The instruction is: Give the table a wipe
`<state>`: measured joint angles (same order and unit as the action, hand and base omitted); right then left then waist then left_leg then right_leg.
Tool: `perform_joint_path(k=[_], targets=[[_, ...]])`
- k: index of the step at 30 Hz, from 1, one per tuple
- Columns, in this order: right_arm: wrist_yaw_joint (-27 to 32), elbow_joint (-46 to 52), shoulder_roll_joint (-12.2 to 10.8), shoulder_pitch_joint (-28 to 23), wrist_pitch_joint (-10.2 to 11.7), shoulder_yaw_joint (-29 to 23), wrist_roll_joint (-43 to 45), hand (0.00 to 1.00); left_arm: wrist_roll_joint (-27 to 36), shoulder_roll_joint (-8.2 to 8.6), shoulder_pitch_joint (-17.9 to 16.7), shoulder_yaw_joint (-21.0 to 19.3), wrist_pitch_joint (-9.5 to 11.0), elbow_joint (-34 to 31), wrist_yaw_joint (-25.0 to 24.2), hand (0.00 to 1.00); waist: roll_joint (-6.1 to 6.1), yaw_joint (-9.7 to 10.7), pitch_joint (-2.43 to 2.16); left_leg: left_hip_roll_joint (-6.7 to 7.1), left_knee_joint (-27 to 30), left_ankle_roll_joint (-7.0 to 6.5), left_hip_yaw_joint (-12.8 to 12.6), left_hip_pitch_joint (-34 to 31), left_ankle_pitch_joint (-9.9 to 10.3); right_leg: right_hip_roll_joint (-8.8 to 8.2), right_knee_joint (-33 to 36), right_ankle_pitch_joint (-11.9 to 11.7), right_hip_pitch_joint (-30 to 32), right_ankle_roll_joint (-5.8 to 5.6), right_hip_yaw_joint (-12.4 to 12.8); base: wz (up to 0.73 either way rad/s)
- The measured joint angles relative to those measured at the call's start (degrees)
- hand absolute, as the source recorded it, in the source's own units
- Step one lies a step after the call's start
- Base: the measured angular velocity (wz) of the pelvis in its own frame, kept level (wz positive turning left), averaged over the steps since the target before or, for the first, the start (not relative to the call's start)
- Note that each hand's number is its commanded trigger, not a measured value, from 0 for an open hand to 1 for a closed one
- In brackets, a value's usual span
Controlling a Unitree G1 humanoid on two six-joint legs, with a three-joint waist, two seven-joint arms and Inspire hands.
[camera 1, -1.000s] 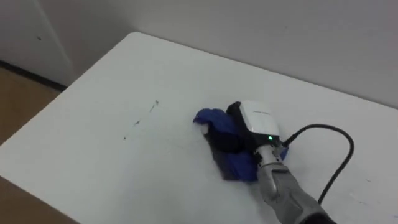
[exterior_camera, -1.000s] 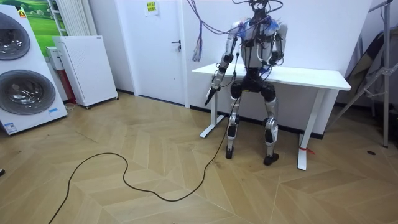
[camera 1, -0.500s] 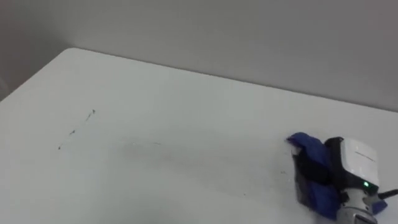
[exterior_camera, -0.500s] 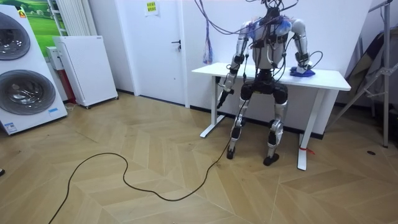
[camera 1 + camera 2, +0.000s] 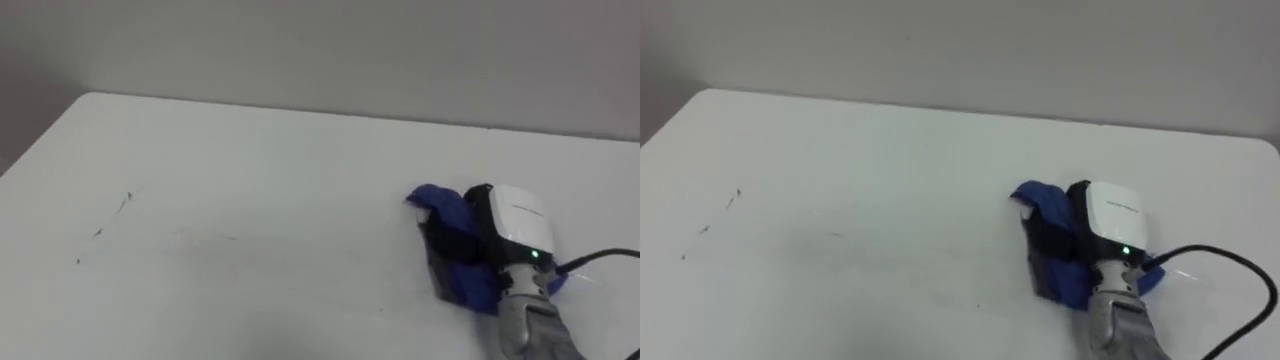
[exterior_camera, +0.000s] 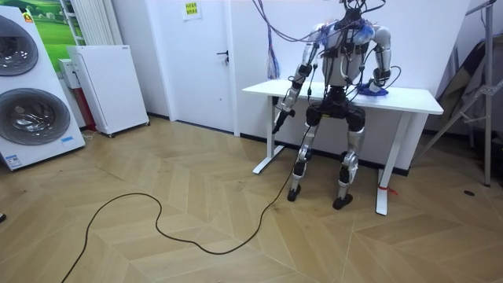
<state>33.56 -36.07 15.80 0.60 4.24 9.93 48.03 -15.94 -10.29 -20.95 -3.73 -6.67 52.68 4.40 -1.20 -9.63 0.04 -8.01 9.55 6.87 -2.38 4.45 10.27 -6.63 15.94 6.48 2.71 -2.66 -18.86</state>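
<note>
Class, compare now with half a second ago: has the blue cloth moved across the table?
Yes. The blue cloth, in the right hand, has slid to the robot's left, nearer the dark marks on the table.

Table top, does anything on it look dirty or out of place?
Yes: a few small dark specks mark the white table near its left end, well apart from the blue cloth under the right hand. They look like unwiped dirt. Nothing else looks odd.
</note>
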Motion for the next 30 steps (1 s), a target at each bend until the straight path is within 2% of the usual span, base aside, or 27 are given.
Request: perform_joint_path(k=[1, 2, 4, 7, 9, 10, 11, 17, 19, 26, 30], targets=[[1.4, -0.7, 0.1, -1.4, 0.1, -0.3, -1.1, 1.00, 0.0, -0.03, 0.4, 0.0, 0.0, -0.1, 0.2, 0.00, 0.66, 0.4, -0.18, 0.24, 0.1, -0.07, 0.2, 0.2, 0.0, 0.01, -0.7, -0.2, -0.7, -0.25, 0.2, 0.32], [2.6, -1.5, 0.1, -2.8, 0.2, -0.7, -2.3, 1.00, 0.0, -0.07, 0.4, 0.0, 0.1, -0.1, 0.2, 0.00, 1.32, 0.7, -0.17, 0.46, 0.1, -0.19, 0.2, 0.6, 0.0, 0.23, -1.6, -0.4, -1.5, -0.46, 1.1, 0.18], [3.6, -2.0, 0.1, -5.4, 0.7, -2.2, -4.5, 1.00, 0.0, -0.09, 0.3, 0.1, 0.1, -0.1, 0.2, 0.00, 1.73, 1.3, -0.20, 0.79, 0.5, -0.75, 0.2, 1.3, 0.3, 0.79, -3.4, -1.1, -3.1, -0.78, 2.9, 0.09], [6.5, -2.8, 1.3, -8.9, 2.2, -4.3, -7.8, 1.00, 0.0, -0.27, 0.0, 0.7, 0.1, -0.1, 0.6, 0.00, 1.41, 2.0, -0.41, 1.89, 1.9, -1.84, 0.1, 1.3, 0.9, 0.79, -4.5, -1.9, -4.1, -1.44, 5.8, 0.02], [7.1, -2.8, 1.5, -9.8, 2.3, -4.9, -7.9, 1.00, 0.0, -0.66, 0.1, 0.6, 0.4, -0.1, 1.8, 0.00, 1.29, 2.0, -0.48, 2.45, 2.2, -2.23, 0.0, 1.3, 1.1, 0.76, -5.1, -2.2, -4.4, -1.79, 7.3, 0.00], [7.1, -3.0, 1.6, -9.9, 2.3, -5.3, -7.9, 0.70, 0.0, -0.72, 0.1, 0.6, 0.5, -0.1, 2.4, 0.00, 1.11, 2.0, -0.60, 2.79, 2.2, -2.55, 0.0, 1.4, 1.2, 0.74, -5.4, -2.5, -4.7, -1.99, 7.9, -0.03], [7.2, -3.1, 1.6, -10.0, 2.3, -5.6, -7.9, 0.00, 0.0, -0.79, 0.0, 0.6, 0.5, -0.1, 2.9, 0.00, 1.02, 1.9, -0.64, 2.99, 2.2, -2.80, -0.3, 1.8, 1.3, 0.65, -5.4, -2.6, -4.8, -2.04, 8.1, -0.06], [7.1, -2.5, 1.3, -9.7, 1.5, -5.5, -7.5, 0.00, 0.6, -1.14, 0.8, 1.3, 0.5, -0.4, 3.0, 0.00, 0.40, 2.1, -0.68, 3.01, 2.1, -2.97, -0.8, 2.3, 1.4, 0.76, -5.3, -2.6, -5.0, -2.06, 8.6, -0.07], [6.4, -0.5, 1.3, -9.5, -0.2, -4.4, -6.8, 0.00, 0.4, -1.15, 0.8, 2.8, 0.5, -0.3, 3.9, 0.00, 0.06, 1.7, -0.64, 3.01, 1.7, -2.97, -0.8, 3.0, 1.4, 1.10, -5.3, -2.6, -5.2, -2.04, 9.4, -0.14], [2.6, 7.2, 1.4, -12.5, -3.1, -4.3, -5.2, 0.00, 0.1, -1.14, -0.1, 4.2, 0.4, -0.3, 4.2, 0.00, 0.21, 1.5, -0.46, 3.02, 1.2, -2.97, -0.7, 3.1, 1.4, 1.42, -5.3, -2.7, -4.7, -1.99, 10.1, -0.06], [2.1, 9.2, 1.2, -13.3, -3.1, -4.5, -5.3, 0.00, 0.2, -1.13, 0.1, 4.1, 0.4, -0.3, 4.0, 0.00, 0.63, 1.8, -0.12, 3.02, 1.1, -2.98, -0.7, 3.2, 1.4, 1.61, -5.2, -2.6, -4.5, -1.95, 10.5, -0.04]])
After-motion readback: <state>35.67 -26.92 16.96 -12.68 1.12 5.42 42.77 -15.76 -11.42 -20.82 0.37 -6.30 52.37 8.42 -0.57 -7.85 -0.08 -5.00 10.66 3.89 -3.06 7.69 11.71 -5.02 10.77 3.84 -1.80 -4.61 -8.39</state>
